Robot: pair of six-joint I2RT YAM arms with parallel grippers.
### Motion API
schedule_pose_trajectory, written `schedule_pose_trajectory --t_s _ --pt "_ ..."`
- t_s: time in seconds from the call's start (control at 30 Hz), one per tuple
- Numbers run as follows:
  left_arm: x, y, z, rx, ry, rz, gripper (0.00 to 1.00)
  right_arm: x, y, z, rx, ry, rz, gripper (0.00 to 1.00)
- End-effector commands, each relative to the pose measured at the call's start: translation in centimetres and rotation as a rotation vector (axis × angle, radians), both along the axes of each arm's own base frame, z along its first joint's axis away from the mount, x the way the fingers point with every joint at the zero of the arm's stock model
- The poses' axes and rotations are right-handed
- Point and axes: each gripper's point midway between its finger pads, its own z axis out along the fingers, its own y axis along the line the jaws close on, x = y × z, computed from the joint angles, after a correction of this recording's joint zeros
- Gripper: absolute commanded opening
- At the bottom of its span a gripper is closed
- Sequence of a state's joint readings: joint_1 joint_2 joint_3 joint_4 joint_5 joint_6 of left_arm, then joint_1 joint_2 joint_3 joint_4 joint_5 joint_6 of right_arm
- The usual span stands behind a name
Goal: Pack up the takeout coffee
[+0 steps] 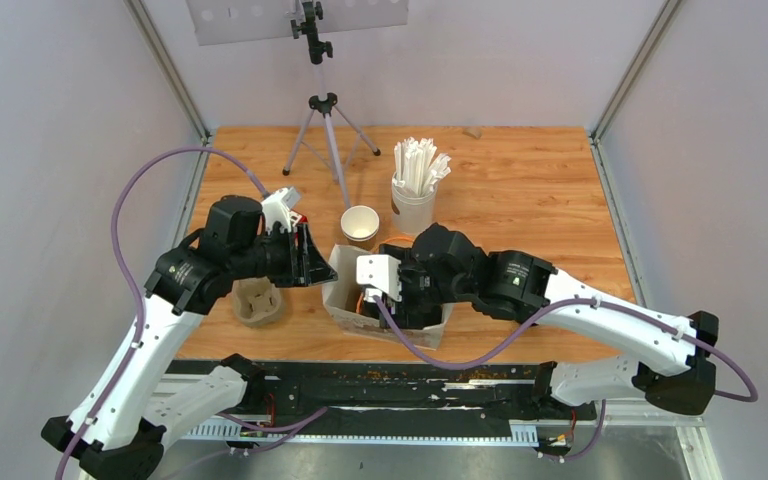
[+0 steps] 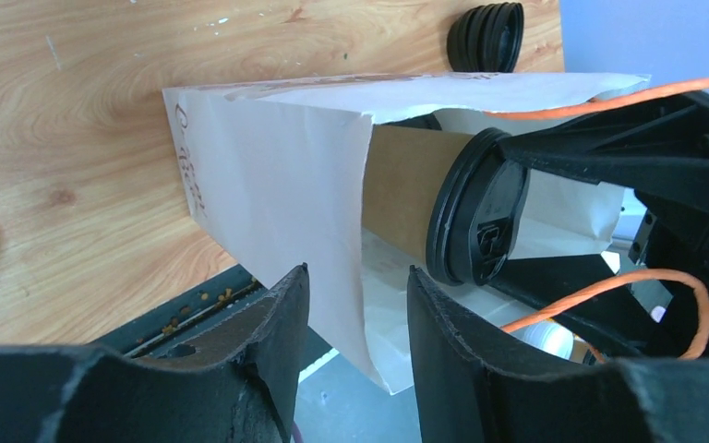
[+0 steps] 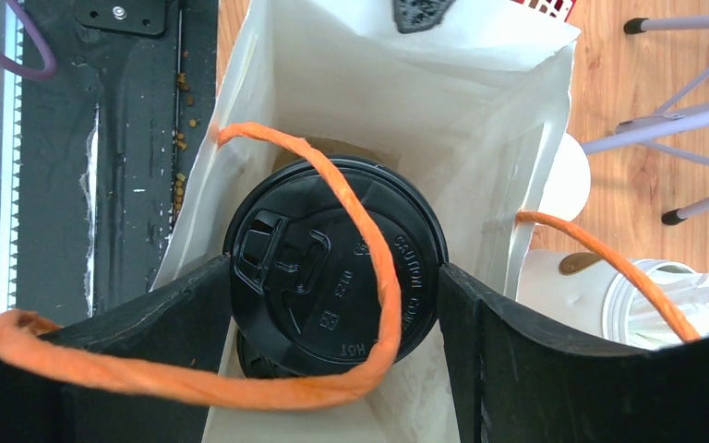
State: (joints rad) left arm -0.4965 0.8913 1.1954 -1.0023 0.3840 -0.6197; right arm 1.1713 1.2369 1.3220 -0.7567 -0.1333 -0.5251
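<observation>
A white paper bag (image 1: 340, 270) (image 2: 268, 175) (image 3: 351, 83) with orange cord handles (image 3: 383, 277) stands at the table's near edge. Inside it is a takeout coffee (image 2: 406, 189), a brown cup with a black lid (image 3: 332, 277). My right gripper (image 3: 334, 266) (image 1: 388, 290) reaches into the bag and is shut on that lid, one finger on each side. Part of another black lid (image 3: 249, 355) shows beneath it. My left gripper (image 2: 358, 269) (image 1: 310, 258) is at the bag's left wall. Its fingers are apart with the paper edge hanging loose between them.
An open, lidless paper cup (image 1: 360, 222) and a white cup of wrapped straws (image 1: 415, 185) stand just behind the bag. A cardboard cup carrier (image 1: 258, 303) sits to its left, a tripod (image 1: 325, 130) farther back. A stack of black lids (image 2: 486, 35) lies beyond the bag.
</observation>
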Motion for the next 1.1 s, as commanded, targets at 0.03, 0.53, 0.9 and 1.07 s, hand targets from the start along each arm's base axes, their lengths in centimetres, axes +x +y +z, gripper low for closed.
schedule_pose_trajectory --t_s 0.03,0.53,0.9,1.07 --pt "-0.2 -0.7 2.0 -0.047 -0.053 -0.063 0.51 -1.2 0.2 1.7 0.07 -0.035 0.005 0.68" --pt "-0.7 0.0 1.1 0.01 -0.065 -0.09 0.28 -1.7 0.5 0.2 0.032 -0.103 -0.027 0.67" --pt "0.2 -1.0 2.1 -0.048 -0.174 -0.128 0.03 1.8 -0.3 1.1 0.026 -0.3 -0.135 0.68" --pt "1.3 -1.2 3.5 -0.068 -0.268 -0.125 0.01 3.4 -0.6 2.1 0.021 -0.395 -0.184 0.69"
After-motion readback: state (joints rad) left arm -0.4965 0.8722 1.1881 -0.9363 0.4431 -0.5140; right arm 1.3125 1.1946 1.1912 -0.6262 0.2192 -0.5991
